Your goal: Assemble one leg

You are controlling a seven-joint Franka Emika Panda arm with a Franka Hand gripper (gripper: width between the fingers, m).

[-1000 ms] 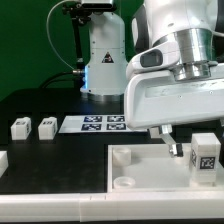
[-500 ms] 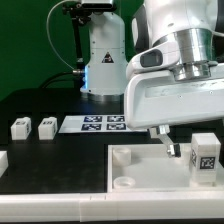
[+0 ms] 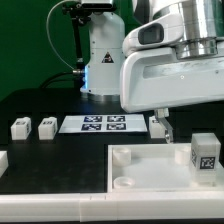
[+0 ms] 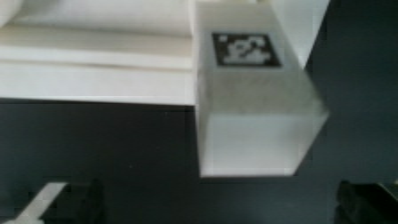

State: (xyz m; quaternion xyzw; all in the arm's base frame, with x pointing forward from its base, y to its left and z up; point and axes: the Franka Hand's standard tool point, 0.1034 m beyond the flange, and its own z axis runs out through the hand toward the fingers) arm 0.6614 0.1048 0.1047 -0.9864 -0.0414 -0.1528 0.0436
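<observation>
So the leg [image 3: 205,158] is standing upright on the tray [image 3: 155,172], at the corner toward the exterior view's right, with its black-and-white marker [image 3: 207,160] facing the camera; whether it's properly seated in a corner socket or just sitting there can't be told from these shots.

The gripper [image 3: 161,126] hangs just above the tray's far edge, behind the leg and clear of it, with no contact. The exterior view doesn't give a clean look at the jaws, but the wrist view does: the dark fingertips [image 4: 63,200] sit wide apart at opposite sides of the picture, so the gripper [image 4: 217,203] is spread and has nothing in it. In that same view the leg [image 4: 254,105] fills the middle, marker [image 4: 242,50] a bit blurry but readable as a square tag, and the tray [image 4: 89,60] shows as white surface right beside it.

Everything else is on the black table [image 3: 40,150]:
- One spare leg [image 3: 20,128] and a second spare leg [image 3: 46,127] stand just beside each other toward the exterior view's left, well apart from the tray.
- The marker board [image 3: 105,124] lies flat between those two and the gripper.
- A white part [image 3: 3,160] pokes in at the left edge, cut off, too little showing to say what it is.

The arm [image 3: 175,70] takes up most of the upper right of the exterior view – big white housing.
</observation>
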